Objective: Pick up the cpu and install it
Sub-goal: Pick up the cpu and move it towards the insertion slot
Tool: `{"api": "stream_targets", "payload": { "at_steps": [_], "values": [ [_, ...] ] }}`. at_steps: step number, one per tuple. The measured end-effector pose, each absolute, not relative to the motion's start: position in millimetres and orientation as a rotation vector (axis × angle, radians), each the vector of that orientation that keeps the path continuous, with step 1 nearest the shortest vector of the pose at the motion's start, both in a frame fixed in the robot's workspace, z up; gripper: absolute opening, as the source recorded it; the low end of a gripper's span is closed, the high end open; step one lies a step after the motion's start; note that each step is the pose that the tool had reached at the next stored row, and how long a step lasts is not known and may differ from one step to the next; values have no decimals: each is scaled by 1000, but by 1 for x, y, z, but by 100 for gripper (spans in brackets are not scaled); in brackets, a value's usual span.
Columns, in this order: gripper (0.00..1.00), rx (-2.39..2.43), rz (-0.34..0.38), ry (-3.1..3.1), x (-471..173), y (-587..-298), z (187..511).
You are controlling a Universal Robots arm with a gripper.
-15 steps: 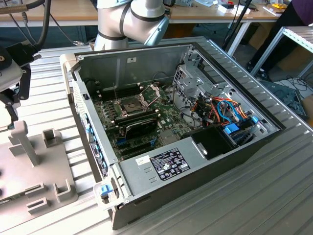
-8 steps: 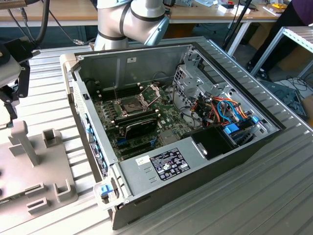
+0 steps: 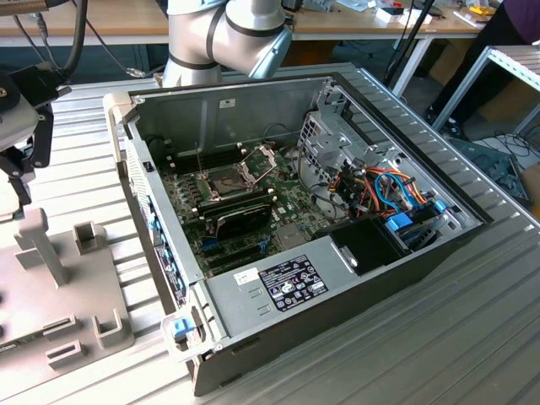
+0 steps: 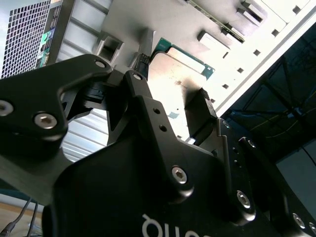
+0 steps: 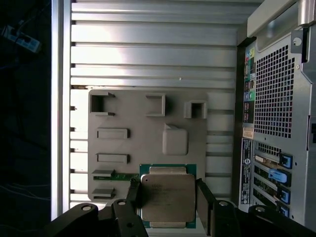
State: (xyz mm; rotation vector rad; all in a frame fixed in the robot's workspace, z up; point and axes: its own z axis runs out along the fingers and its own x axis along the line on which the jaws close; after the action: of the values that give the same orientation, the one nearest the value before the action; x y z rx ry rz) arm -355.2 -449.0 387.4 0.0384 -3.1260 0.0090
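Gripper (image 5: pixel 168 200) is holding the cpu (image 5: pixel 168 197) above its grey holder tray (image 5: pixel 148 133), fingers clamped on the cpu's edges, already picked up.

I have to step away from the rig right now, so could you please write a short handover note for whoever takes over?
Gripper: over the grey fixture plate beside the computer case, its fingers closed on either side of the cpu, gripping it.
Cpu: held flat above the fixture plate, metal top up, lifted.
Socket: on the motherboard inside the open case, its metal frame hinged up.
Done: cpu grasped and lifted off the plate.
Left: carry the cpu to the case, seat it in the socket.
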Motion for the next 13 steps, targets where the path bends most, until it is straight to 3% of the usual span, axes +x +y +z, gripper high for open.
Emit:
{"api": "stream_targets", "payload": {
  "at_steps": [13],
  "values": [
    [55, 38, 9, -3126, -353, -449, 389]
  ]
}}
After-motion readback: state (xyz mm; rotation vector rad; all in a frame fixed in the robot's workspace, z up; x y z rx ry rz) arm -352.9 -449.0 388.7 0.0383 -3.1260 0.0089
